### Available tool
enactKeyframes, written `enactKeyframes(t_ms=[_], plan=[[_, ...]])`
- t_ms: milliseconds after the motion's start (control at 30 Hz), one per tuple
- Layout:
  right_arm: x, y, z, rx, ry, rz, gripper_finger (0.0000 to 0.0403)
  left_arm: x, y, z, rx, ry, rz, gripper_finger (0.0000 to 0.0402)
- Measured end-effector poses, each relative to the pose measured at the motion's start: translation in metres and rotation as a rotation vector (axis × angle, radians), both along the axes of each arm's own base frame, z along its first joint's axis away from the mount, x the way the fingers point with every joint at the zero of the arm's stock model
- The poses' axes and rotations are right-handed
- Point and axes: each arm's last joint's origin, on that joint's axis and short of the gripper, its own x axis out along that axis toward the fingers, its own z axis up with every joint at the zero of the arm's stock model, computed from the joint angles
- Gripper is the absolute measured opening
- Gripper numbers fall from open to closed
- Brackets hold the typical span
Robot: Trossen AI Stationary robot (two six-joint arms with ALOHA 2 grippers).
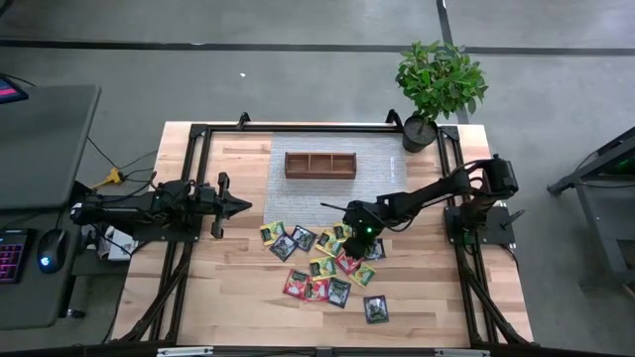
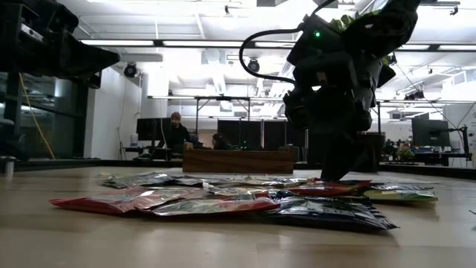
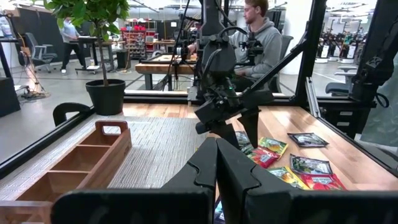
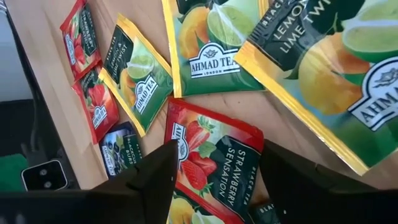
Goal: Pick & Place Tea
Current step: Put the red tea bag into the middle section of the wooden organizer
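Observation:
Several tea packets (image 1: 322,266) lie flat in a loose heap on the wooden table, some overlapping; they are yellow-green, red and dark. My right gripper (image 4: 214,180) slants down over the heap's far right part (image 1: 347,246), open. Its two fingers stand on either side of a red strawberry packet (image 4: 214,158), which lies partly on the packets under it. My left gripper (image 3: 216,168) is shut and level at the table's left (image 1: 233,205), away from the heap. The brown three-compartment tray (image 1: 319,165) stands beyond the heap on a grey mat. My right gripper comes at the red packet (image 4: 205,143) slanting down from the table's right, one finger (image 4: 152,177) past each of two opposite edges. The jaws are wide apart. Whether the fingertips touch this packet or the ones beside it, I cannot tell.
A potted plant (image 1: 437,84) stands at the far right corner. One dark packet (image 1: 376,309) lies apart near the front edge. Black frame rails (image 1: 193,149) run along the table's sides. People sit at desks in the room behind.

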Motion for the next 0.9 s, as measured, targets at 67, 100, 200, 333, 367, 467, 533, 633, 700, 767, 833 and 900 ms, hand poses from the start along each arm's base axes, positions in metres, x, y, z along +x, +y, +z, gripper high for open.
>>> enactKeyframes(t_ms=[67,100,200,333,367,467,533,633,700,767,833,900], plan=[[-0.0002,0.0002,-0.0002,0.006,0.006,-0.004,0.0210,0.0000,0.0000,0.0000,0.000,0.000,0.000,0.0000],[-0.0003,0.0009,-0.0003,0.007,0.007,-0.002,0.0209,0.0000,0.0000,0.0000,0.000,0.000,0.000,0.0000],[-0.0010,0.0018,-0.0009,0.006,0.014,0.000,0.0203,0.0000,0.0000,0.0000,0.000,0.000,0.000,0.0000],[-0.0020,0.0016,-0.0018,-0.003,0.026,-0.006,0.0187,0.0000,0.0000,0.0000,0.000,0.000,0.000,0.0000],[-0.0022,0.0015,-0.0020,-0.004,0.029,-0.006,0.0181,0.0000,0.0000,0.0000,0.000,0.000,0.000,0.0000],[-0.0027,0.0014,-0.0025,-0.013,0.031,0.000,0.0156,0.0000,0.0000,0.0000,0.000,0.000,0.000,0.0000],[-0.0029,0.0013,-0.0027,-0.018,0.031,0.004,0.0136,0.0000,0.0000,0.0000,0.000,0.000,0.000,0.0000],[-0.0032,0.0012,-0.0033,-0.025,0.031,0.008,0.0106,0.0000,0.0000,0.0000,0.000,0.000,0.000,0.0000],[-0.0033,0.0011,-0.0034,-0.031,0.030,0.009,0.0087,0.0000,0.0000,0.0000,0.000,0.000,0.000,0.0000],[-0.0035,0.0009,-0.0037,-0.038,0.030,0.012,0.0067,0.0000,0.0000,0.0000,0.000,0.000,0.000,0.0000],[-0.0037,-0.0008,-0.0041,-0.040,0.031,0.009,0.0046,0.0000,0.0000,0.0000,0.000,0.000,0.000,0.0000],[-0.0039,-0.0029,-0.0045,-0.036,0.035,0.006,0.0020,0.0000,0.0000,0.0000,0.000,0.000,0.000,0.0000]])
